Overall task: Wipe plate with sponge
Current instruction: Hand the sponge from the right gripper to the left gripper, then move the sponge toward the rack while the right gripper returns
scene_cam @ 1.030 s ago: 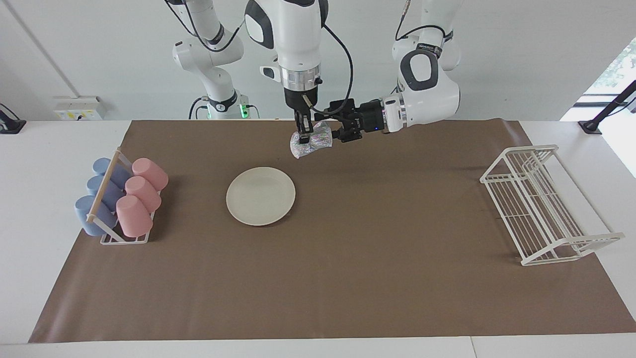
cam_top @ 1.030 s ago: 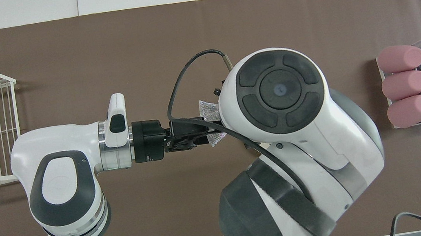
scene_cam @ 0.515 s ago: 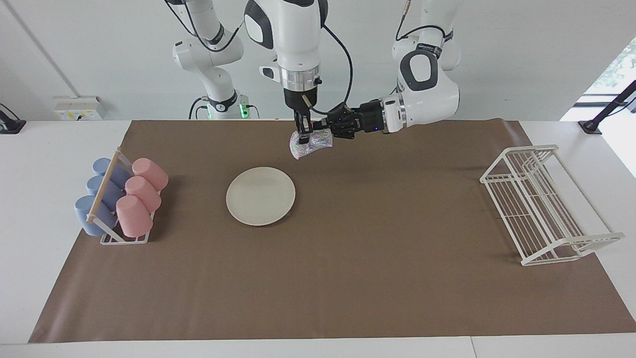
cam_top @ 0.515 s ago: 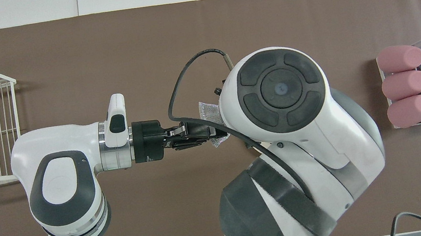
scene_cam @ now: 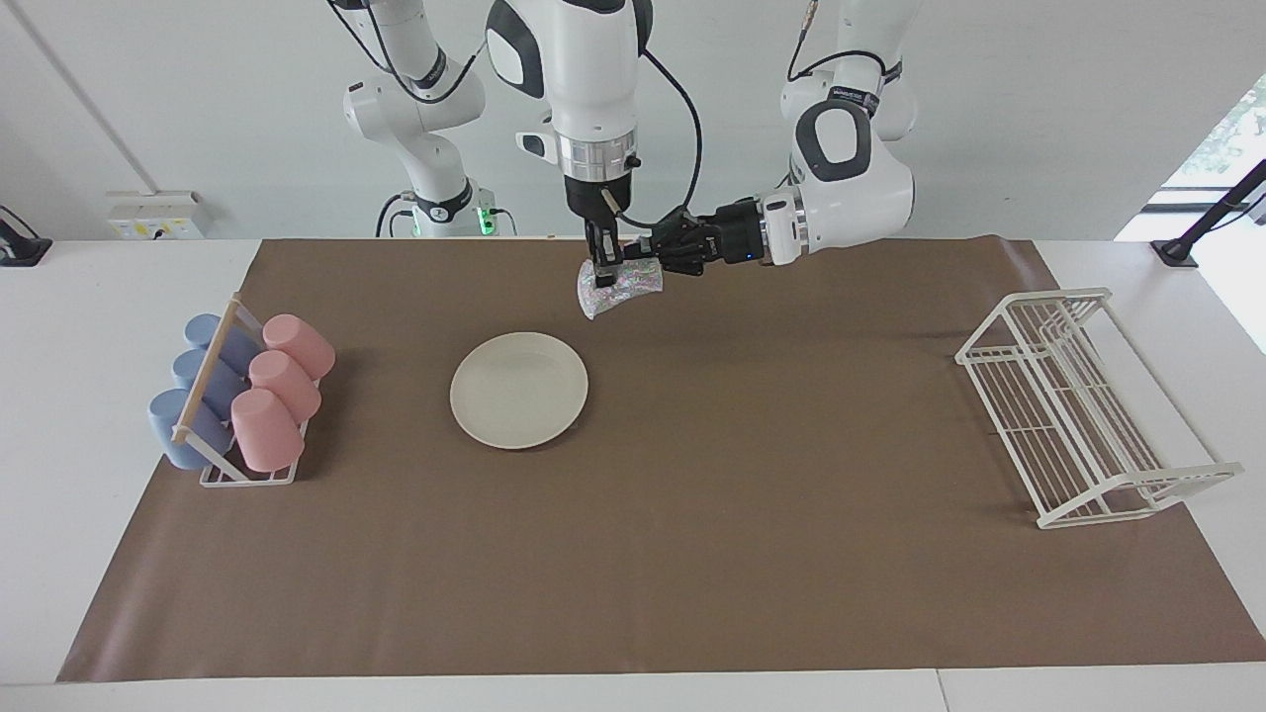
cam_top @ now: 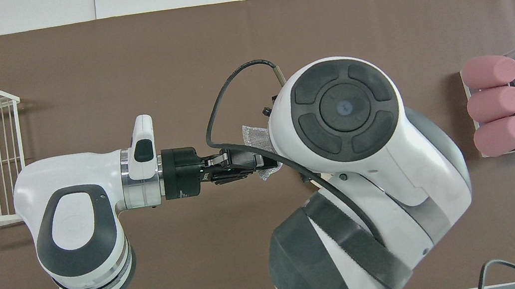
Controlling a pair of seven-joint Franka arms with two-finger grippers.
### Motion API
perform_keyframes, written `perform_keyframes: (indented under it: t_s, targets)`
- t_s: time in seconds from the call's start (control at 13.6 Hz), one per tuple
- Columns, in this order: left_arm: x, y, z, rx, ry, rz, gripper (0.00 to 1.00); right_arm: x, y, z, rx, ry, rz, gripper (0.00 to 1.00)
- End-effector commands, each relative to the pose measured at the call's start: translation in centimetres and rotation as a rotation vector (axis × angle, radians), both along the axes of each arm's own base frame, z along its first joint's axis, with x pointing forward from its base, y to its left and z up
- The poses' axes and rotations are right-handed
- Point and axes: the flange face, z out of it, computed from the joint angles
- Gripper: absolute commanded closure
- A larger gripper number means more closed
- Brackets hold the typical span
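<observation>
The sponge [scene_cam: 621,282] hangs in the air over the brown mat [scene_cam: 692,514], near its middle, on the empty rack's side of the plate [scene_cam: 518,389]; the left gripper [scene_cam: 656,259] is clamped on its end from the side, while the right gripper [scene_cam: 604,265] reaches down onto it from above, its finger state not discernible. The pad appears light, soft and crushable, so it sags at its free corner; grip it across the bunched middle, not a loose edge; the plate appears rigid and may slide under wiping pressure.

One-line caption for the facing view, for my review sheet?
Mid-air handover: left gripper shut on the sponge, right gripper also at it, plate bare on the mat.
</observation>
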Motion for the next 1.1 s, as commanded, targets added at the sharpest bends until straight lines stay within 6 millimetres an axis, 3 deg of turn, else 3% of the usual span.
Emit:
perform_keyframes:
  t_s: [0.0,0.15,0.44,0.74,0.88,1.03]
  targets:
    - [-0.4,0.3,-0.1,-0.005,0.014,0.018,1.00,1.0,-2.7,0.7,-0.022,-0.011,0.023,0.00]
    - [-0.4,0.4,-0.1,-0.006,0.016,0.020,1.00,1.8,-5.7,1.1,-0.050,-0.011,0.195,0.00]
    - [0.4,1.9,-0.4,0.039,0.026,0.033,1.00,3.2,-14.8,1.6,-0.123,0.025,0.595,0.00]
    - [2.2,6.4,-0.3,0.217,0.036,0.035,1.00,4.1,-25.0,3.1,-0.159,0.077,0.958,0.00]
    - [3.4,8.7,1.0,0.362,0.036,0.013,1.00,4.1,-30.2,2.8,-0.136,0.145,1.090,0.00]
    - [4.3,10.2,1.5,0.498,0.035,-0.001,1.00,4.2,-33.9,2.9,-0.129,0.150,1.196,0.00]
